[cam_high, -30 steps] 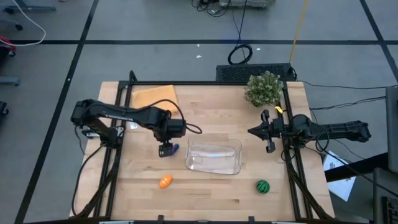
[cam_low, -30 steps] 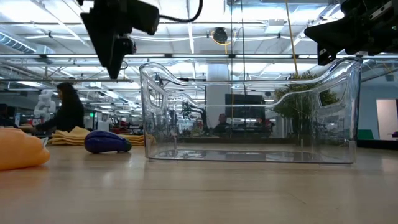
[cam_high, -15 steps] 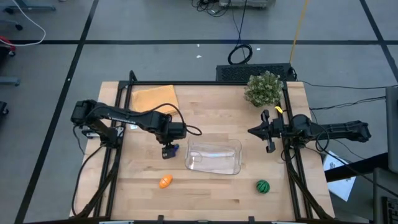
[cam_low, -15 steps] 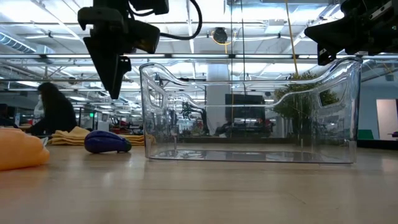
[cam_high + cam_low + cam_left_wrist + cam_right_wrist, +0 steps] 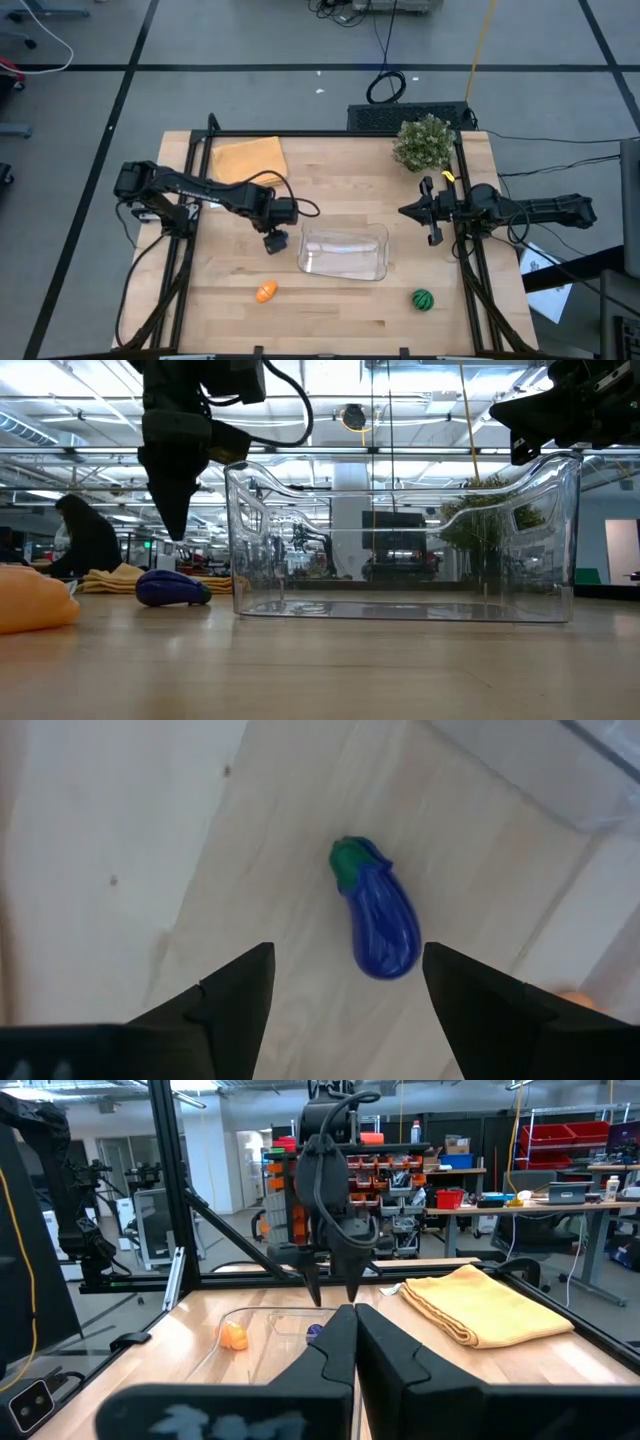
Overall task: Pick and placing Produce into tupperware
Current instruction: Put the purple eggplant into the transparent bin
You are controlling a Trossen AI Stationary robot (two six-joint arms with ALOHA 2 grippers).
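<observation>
Light wooden planks form the surface (image 5: 330, 300), on which the tupperware (image 5: 344, 251) is set near the middle, clear and with nothing seen inside it. Just beside the tupperware's left wall the purple eggplant (image 5: 378, 920) is laid flat, its green cap turned toward the back. Directly above the eggplant the left gripper (image 5: 272, 240) is held with its jaws spread wide, nothing being gripped and the eggplant not touched. The orange carrot (image 5: 265, 292) is found nearer the front edge than the tupperware, to its left, and the green striped melon (image 5: 423, 299) off its front right corner. The right gripper (image 5: 432, 213) is kept to the right of the tupperware, raised, its jaws closed on nothing.
</observation>
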